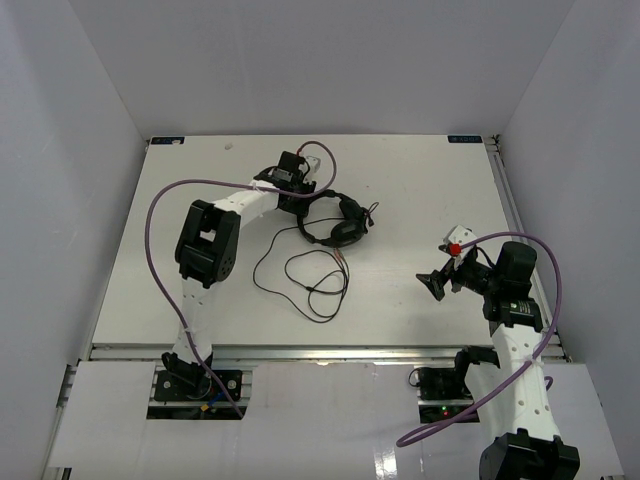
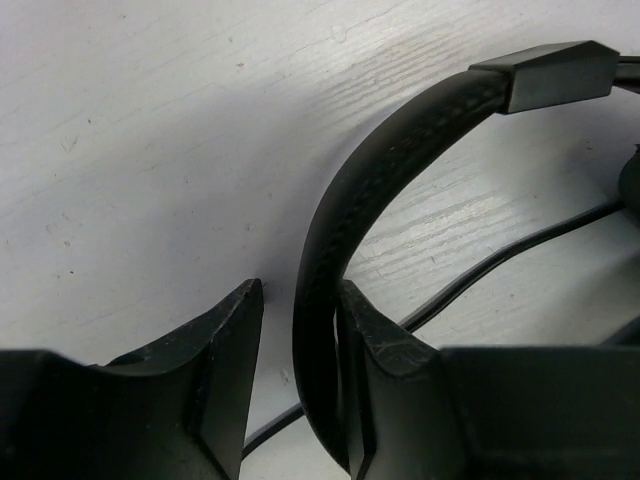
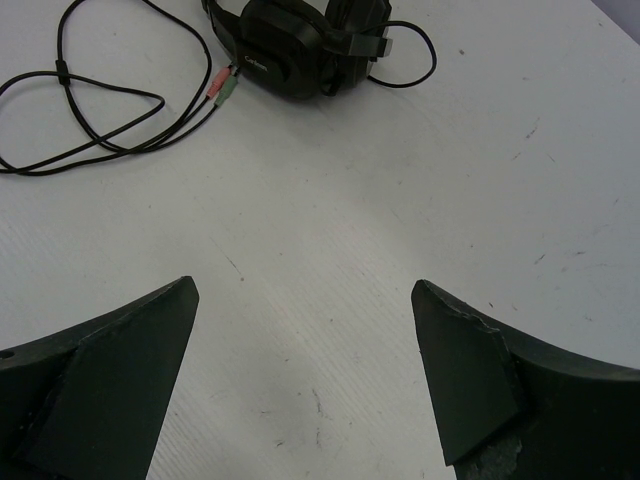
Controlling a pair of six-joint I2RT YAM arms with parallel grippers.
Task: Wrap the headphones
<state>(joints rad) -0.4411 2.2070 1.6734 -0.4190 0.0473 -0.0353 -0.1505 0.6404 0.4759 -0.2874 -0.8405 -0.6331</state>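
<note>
The black headphones [image 1: 338,226] lie at the table's middle, earcups together, the thin headband [image 1: 312,207] arching to the left. Their thin cord [image 1: 300,280] lies in loose loops on the near side and ends in pink and green plugs [image 3: 222,88]. My left gripper [image 1: 303,203] is open and straddles the headband [image 2: 380,160]. The band rests against the right finger [image 2: 390,350], with a gap to the left finger [image 2: 215,350]. My right gripper [image 1: 433,283] is open and empty, hovering to the right of the headphones [image 3: 300,45]; its jaws [image 3: 305,288] stand wide over bare table.
Thick purple robot cables [image 1: 160,205] arc over the left arm and another [image 1: 555,300] loops round the right arm. White walls enclose the table [image 1: 420,180] on three sides. A metal rail [image 1: 330,352] runs along the near edge.
</note>
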